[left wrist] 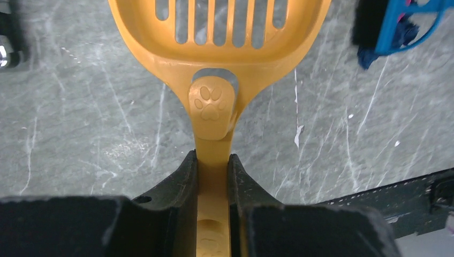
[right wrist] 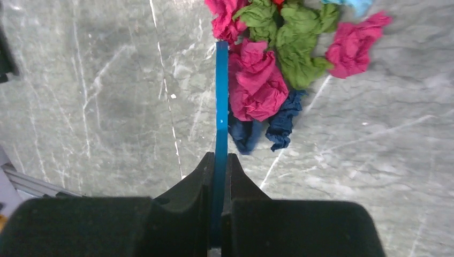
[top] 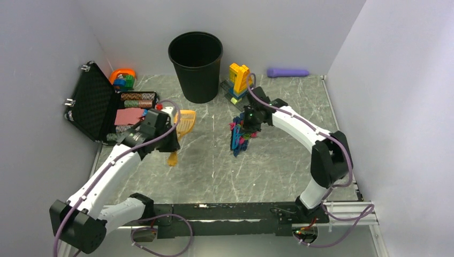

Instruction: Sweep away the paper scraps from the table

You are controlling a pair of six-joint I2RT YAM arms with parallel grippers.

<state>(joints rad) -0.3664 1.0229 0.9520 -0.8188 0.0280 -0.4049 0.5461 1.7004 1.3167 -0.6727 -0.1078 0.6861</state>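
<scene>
Your grey marbled worktop [top: 257, 176] carries everything; a black bin [top: 196, 67] stands upright near its far edge, and an open black case [top: 93, 107] sits against the left wall; stacked toy bricks [top: 238, 80] stand just right of the bin.

Your left gripper [left wrist: 213, 160] is clamped on the narrow handle of an orange slotted scoop [left wrist: 176, 53], both fingers pressed against the handle's sides; the scoop's pan points away from the wrist, over bare worktop between the case and the middle.

Your right gripper [right wrist: 220, 160] is closed to a thin gap on the flat blue hand brush [right wrist: 221, 96], seen edge-on from the wrist.

The paper scraps [right wrist: 257, 80] lie bunched in one heap right of the worktop's middle, nearer you than the bricks; magenta, green and dark blue wads touch the brush's right face.

The one marking you can make out is a paw print embossed on the scoop's handle [left wrist: 213, 103].
</scene>
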